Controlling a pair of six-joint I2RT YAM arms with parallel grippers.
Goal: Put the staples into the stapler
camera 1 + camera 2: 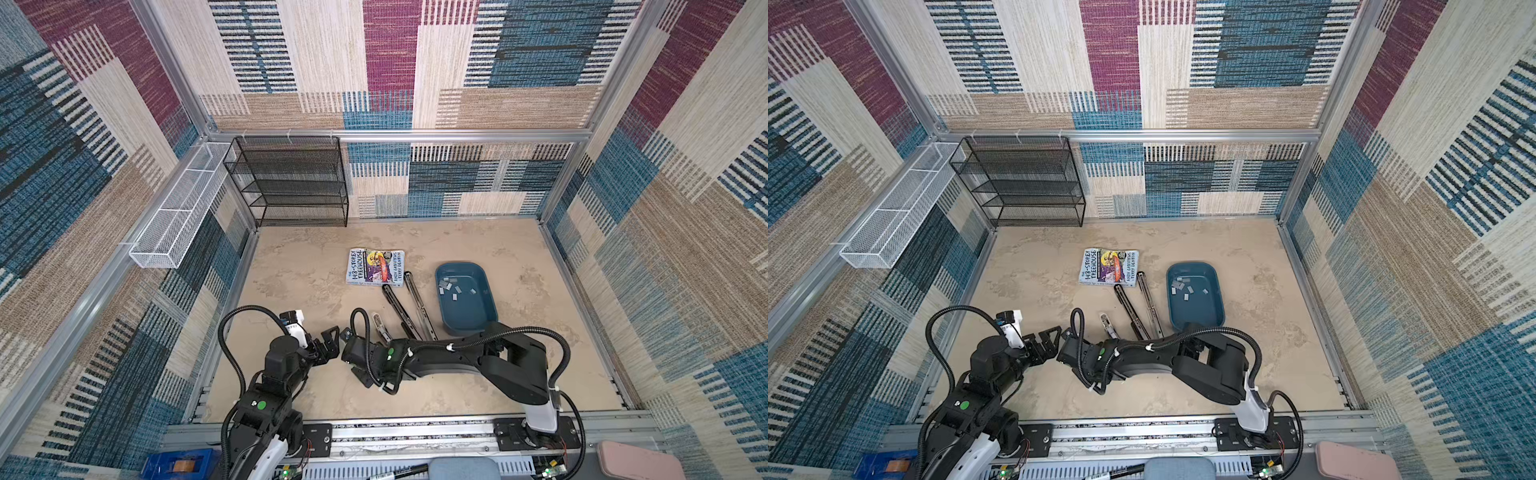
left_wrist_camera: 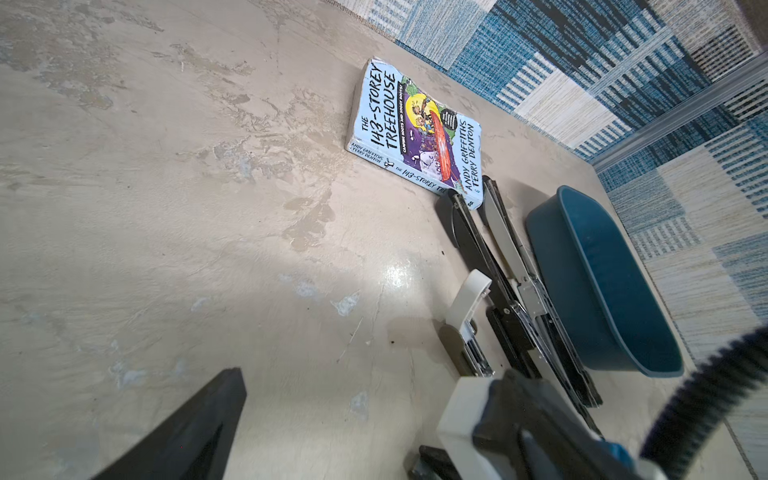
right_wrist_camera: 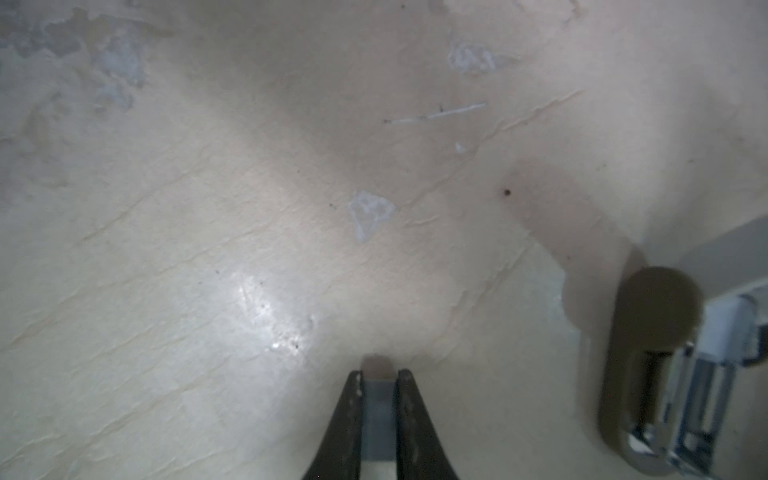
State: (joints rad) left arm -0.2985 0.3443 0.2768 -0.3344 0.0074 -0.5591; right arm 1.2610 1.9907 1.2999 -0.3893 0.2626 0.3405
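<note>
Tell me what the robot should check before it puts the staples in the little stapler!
1. Grip on the staple strip: ok, the right gripper pinches it.
2. Is the small stapler open: ok, its white top is swung up and the metal channel shows.
3. Strip lined up over the stapler: not ok, the gripper is over bare table, with the stapler off to one side.
4. Strip the right way up: cannot tell.
5. Is the left gripper free to help: ok, open and empty.
6. Any spare staples in the blue tray: ok.
</note>
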